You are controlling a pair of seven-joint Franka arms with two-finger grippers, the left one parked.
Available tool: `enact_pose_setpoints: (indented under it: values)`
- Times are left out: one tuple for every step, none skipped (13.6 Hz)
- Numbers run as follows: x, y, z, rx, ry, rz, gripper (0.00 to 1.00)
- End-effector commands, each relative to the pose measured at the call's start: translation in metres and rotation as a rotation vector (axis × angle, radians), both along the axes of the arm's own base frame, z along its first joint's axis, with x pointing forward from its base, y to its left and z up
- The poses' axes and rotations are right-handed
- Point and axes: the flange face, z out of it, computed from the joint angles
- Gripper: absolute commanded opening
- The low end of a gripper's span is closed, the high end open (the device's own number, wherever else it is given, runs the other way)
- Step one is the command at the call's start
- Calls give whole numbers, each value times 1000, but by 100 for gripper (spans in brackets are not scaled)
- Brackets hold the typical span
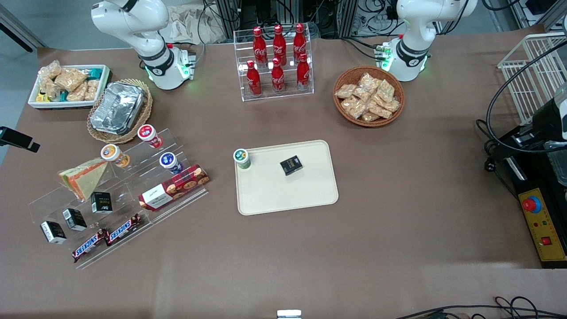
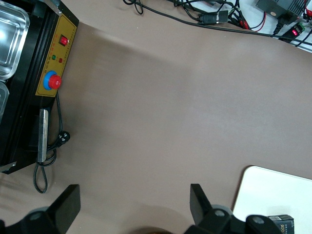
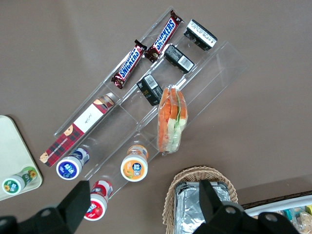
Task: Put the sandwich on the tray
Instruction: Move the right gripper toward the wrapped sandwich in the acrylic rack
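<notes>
The hand (image 3: 141,207) hung wide open and empty above the acrylic rack (image 1: 133,195), where the sandwich (image 1: 84,177) lay, at nine o'clock from the tray (image 1: 310,195).

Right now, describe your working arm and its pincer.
The arm is glossy white with rounded shells. It has a black band near its base and a green glow there, and a cable plugs in beside it. The pincer, above the clear rack near the sandwich, has two flat matte-black fingers, set wide open.
</notes>
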Motion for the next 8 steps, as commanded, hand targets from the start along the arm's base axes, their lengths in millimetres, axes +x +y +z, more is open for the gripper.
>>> enact_pose_setpoints:
  values:
    - [-4,0,5,-9,5,-4,99]
    - [-3,-1,5,-9,4,-10,99]
    - [-2,-1,4,-11,4,-10,99]
    - [-3,-3,4,-13,4,-12,99]
    - [-3,-4,5,-13,2,-13,99]
    - [-3,-4,5,-16,4,-13,99]
    - [-5,-5,4,-17,12,-19,99]
    - [-8,-5,1,-13,44,-21,99]
